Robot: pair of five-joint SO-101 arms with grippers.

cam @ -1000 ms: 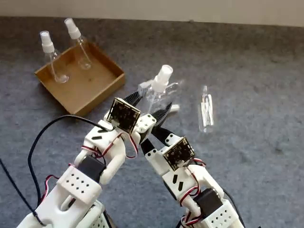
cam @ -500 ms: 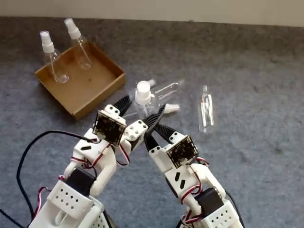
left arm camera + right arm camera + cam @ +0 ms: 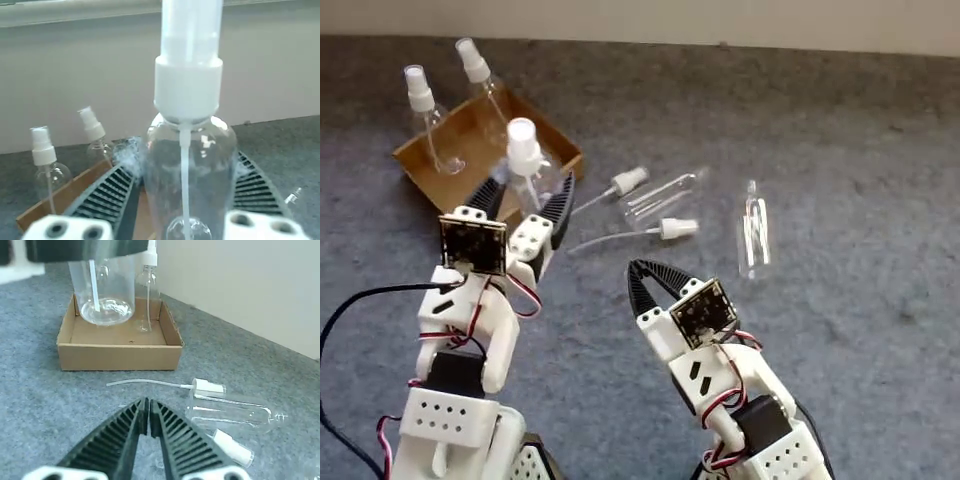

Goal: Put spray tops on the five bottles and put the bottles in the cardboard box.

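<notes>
Over the cardboard box (image 3: 455, 185), on the side facing the loose parts: capped bottle (image 3: 525, 160) upright in the left gripper (image 3: 530, 195); fingers pinching the clear body from both sides below the shoulder, spray head free above; cannot tell whether its base hangs over the box floor or over the rim. Two more capped bottles (image 3: 425, 120) stand at the far side of the box. Low over the table (image 3: 840, 130), the right gripper (image 3: 635, 272) has its fingers pressed together on nothing; just ahead of it lie two loose spray tops (image 3: 678, 229) and a bare bottle (image 3: 665, 192) on its side; another bare bottle (image 3: 753, 235) lies apart from them.

Handling, judged: thin clear plastic, empty, very light, smooth and round; likely to roll if nudged and to slip or twist in a slack pinch; take the body mid-height across its width, not the head; dip tubes thin and bendy.

Hard to make out: held bottle's base cut off in the left wrist view; lying bottles' outlines fade into the table.
</notes>
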